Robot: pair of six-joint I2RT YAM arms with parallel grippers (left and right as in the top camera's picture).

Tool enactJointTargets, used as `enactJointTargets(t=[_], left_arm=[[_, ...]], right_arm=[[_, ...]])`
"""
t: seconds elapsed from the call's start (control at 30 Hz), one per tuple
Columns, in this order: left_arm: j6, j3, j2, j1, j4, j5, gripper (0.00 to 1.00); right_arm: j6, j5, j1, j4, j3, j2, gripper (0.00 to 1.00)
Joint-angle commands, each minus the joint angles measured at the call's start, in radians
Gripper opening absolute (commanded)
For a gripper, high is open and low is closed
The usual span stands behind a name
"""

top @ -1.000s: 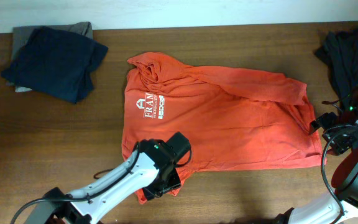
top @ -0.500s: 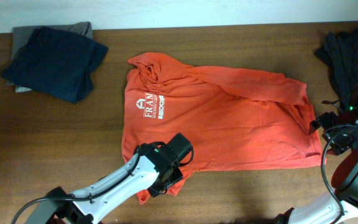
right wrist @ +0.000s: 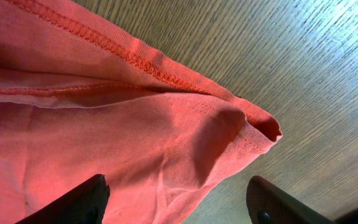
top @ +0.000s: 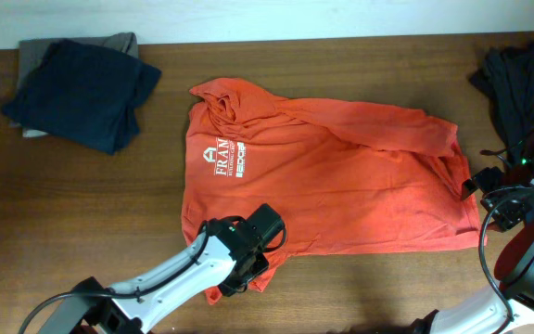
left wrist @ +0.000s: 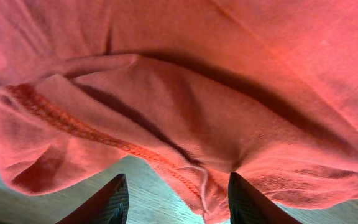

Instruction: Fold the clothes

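Observation:
The clothes are a red-orange long-sleeved shirt [top: 341,181] with white lettering [top: 222,160], lying spread across the middle of the table. My left gripper [top: 247,263] is down at the shirt's front left corner. In the left wrist view its dark fingers [left wrist: 112,202] stand apart, and a fold of stitched hem [left wrist: 201,190] hangs between them, closer to the right finger. My right gripper [top: 478,186] is at the shirt's right edge. In the right wrist view it stands wide open [right wrist: 179,205] over the hemmed corner [right wrist: 253,127], with cloth lying between its fingers [right wrist: 82,202].
A dark navy garment [top: 77,88] lies on a grey one [top: 35,51] at the back left. A dark bundle of cloth [top: 517,79] lies at the back right. Bare wooden table [top: 360,288] runs along the front edge.
My left gripper has come down slightly over the shirt's corner, and its jaws have narrowed a little. The right arm and the shirt have not moved.

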Motion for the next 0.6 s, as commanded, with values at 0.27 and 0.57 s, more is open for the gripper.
enactJointTargets(t=[0.27,0.57], left_arm=[[-0.016,-0.011,0.102,-0.003,0.021,-0.014,0.4],[0.005,-0.01,0.088,-0.003,-0.025,0.086,0.01]], right_arm=[[0.005,-0.006,0.002,-0.004,0.017,-0.032,0.75],[0.005,-0.005,0.002,-0.004,0.017,-0.032,0.75]])
